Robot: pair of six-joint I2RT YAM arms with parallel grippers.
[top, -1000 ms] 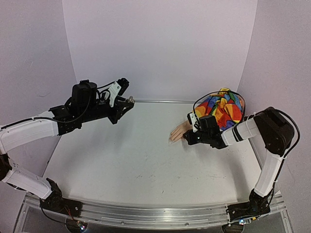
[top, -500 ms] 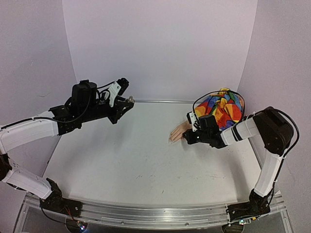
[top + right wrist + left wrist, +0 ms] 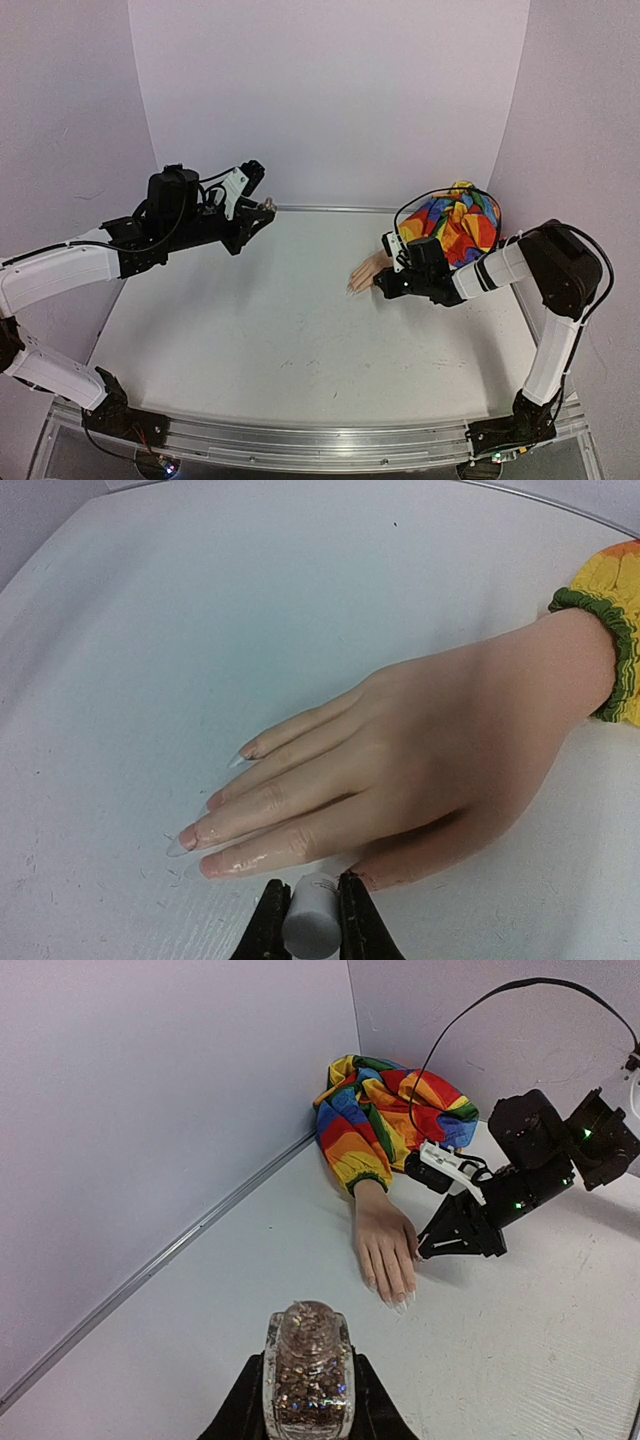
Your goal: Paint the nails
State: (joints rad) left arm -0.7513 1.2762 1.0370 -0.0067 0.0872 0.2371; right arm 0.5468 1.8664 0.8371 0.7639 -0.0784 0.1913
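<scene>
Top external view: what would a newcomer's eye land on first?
The rainbow patchwork fabric sleeve at the far right corner, with a peach mannequin hand lying flat beside the right gripper, which pinches a small white cylinder. On the left, the left gripper holds a glittery clear bottle aloft.

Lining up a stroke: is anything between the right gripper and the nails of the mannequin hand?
Nothing visible does. The right gripper, shut on a small pale cylinder, sits close beside the mannequin hand, and only bare table surrounds the nails.
</scene>
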